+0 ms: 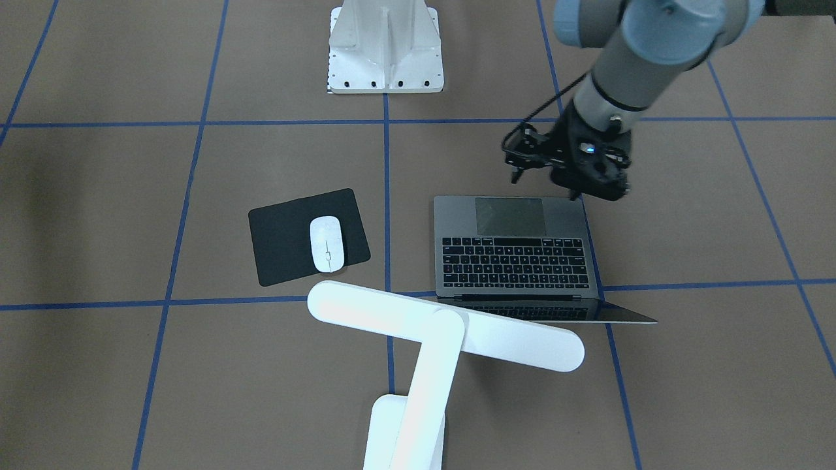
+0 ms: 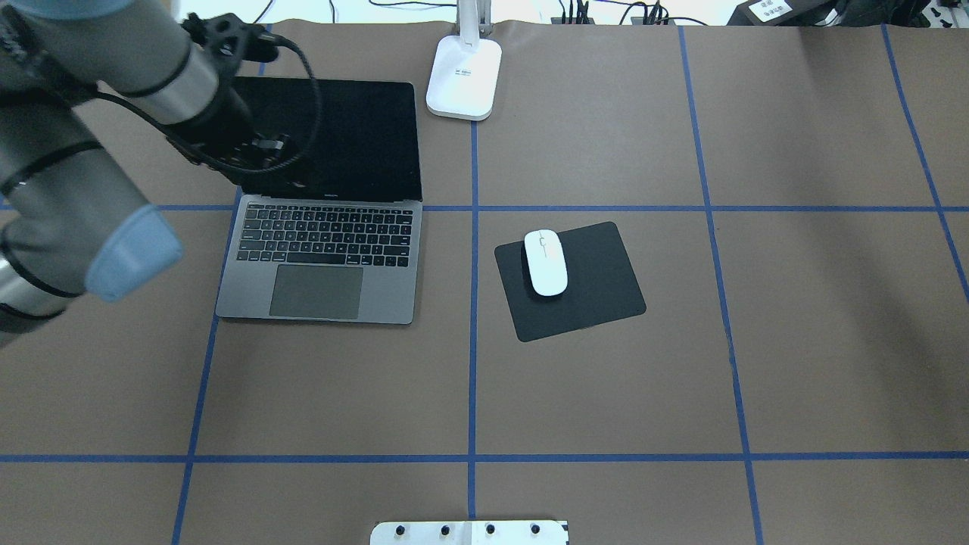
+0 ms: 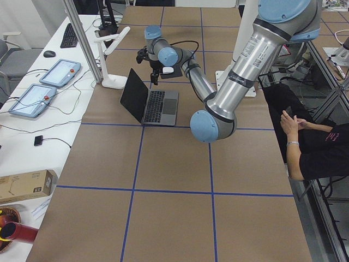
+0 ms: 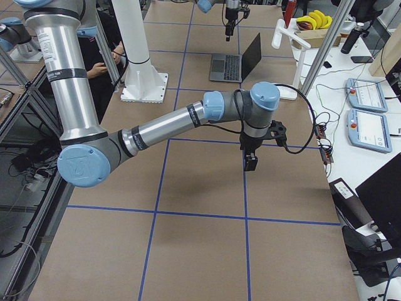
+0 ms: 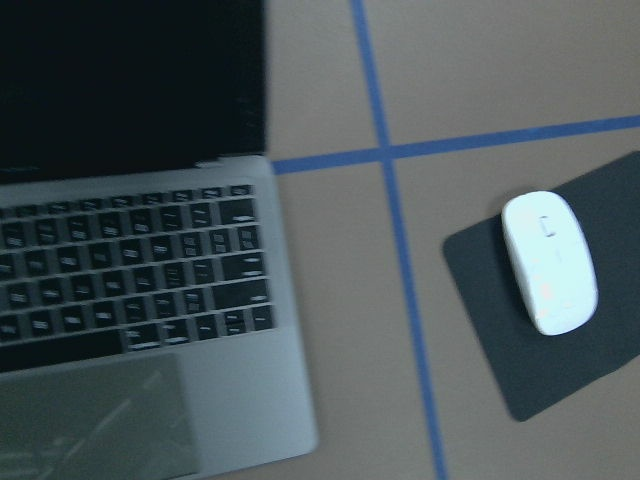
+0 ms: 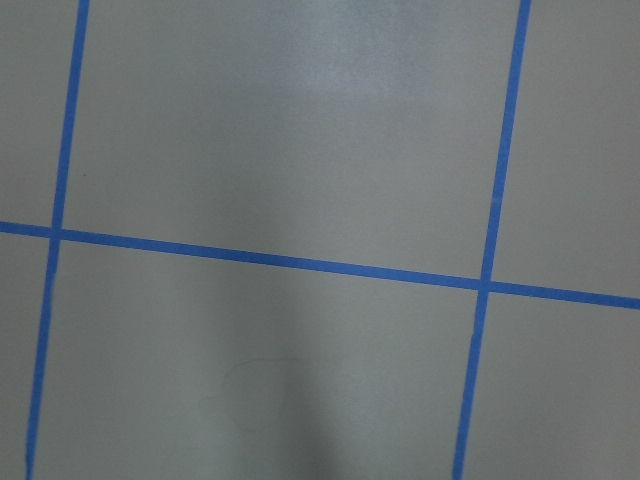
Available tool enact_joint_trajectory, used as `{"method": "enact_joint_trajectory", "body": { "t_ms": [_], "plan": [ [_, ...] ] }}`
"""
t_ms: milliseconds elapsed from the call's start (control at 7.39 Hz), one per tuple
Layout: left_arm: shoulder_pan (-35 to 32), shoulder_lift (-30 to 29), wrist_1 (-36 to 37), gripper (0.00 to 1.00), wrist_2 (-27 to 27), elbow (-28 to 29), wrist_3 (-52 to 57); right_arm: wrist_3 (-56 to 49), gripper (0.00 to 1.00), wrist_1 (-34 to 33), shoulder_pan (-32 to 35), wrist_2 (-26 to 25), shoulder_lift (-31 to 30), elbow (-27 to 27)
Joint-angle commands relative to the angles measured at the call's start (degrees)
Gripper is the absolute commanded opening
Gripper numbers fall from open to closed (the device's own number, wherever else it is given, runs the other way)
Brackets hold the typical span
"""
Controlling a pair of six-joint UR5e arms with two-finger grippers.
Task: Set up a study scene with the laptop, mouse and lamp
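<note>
The dark-grey laptop (image 2: 322,257) stands open on the table with a black screen; it also shows in the left wrist view (image 5: 130,300). The white mouse (image 2: 546,262) lies on a black mouse pad (image 2: 590,295) to the laptop's right. The white lamp (image 1: 444,333) stands at the far edge, its base (image 2: 464,76) beside the screen and its bar head over the table. My left gripper (image 1: 578,189) hovers above the laptop's left side; its fingers are not clear. My right gripper (image 4: 250,162) hangs over bare table far to the right; I cannot tell its state.
The white ribbed pedestal (image 1: 385,49) stands at the near table edge, between the arms. Blue tape lines cross the brown table. A seated person (image 3: 311,136) is beside the robot. Tablets and cables lie on the side table (image 3: 38,93) beyond the lamp.
</note>
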Motion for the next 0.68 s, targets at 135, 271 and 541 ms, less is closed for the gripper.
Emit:
{"method": "enact_joint_trajectory", "body": {
  "t_ms": [135, 271, 541],
  "plan": [
    [-26.9, 13.8, -0.1, 1.00, -11.8, 12.2, 34.6, -0.2, 1.00, 4.4, 2.8, -2.2, -5.4, -3.4],
    [-32.8, 13.8, -0.2, 1.00, -11.6, 20.8, 44.7, -0.3, 1.00, 4.8, 2.8, -2.1, -6.8, -3.3],
    [-36.3, 15.2, -1.3, 1.00, -7.3, 28.3, 56.0, -1.2, 1.00, 7.3, 2.8, -0.4, -10.4, -3.2]
  ]
}}
